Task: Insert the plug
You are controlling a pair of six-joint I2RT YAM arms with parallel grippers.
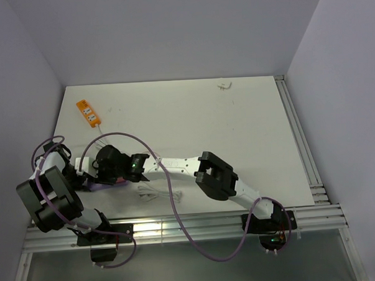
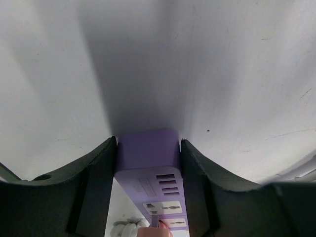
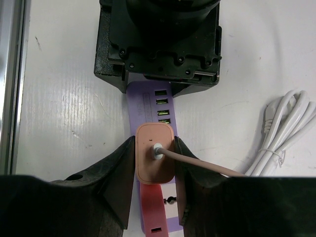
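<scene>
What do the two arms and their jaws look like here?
Both the left arm and right arm have white links joined by boxy black joint housings. A loose purple cable loops along each, down to black bases. The right arm's wrist carries a small green light. The jaws are matte black with curved inner edges.

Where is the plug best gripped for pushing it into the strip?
By its two flat sides, from above. The plug lies over the strip with its cord leaving the middle of the upper face, so only the sides are free.
</scene>
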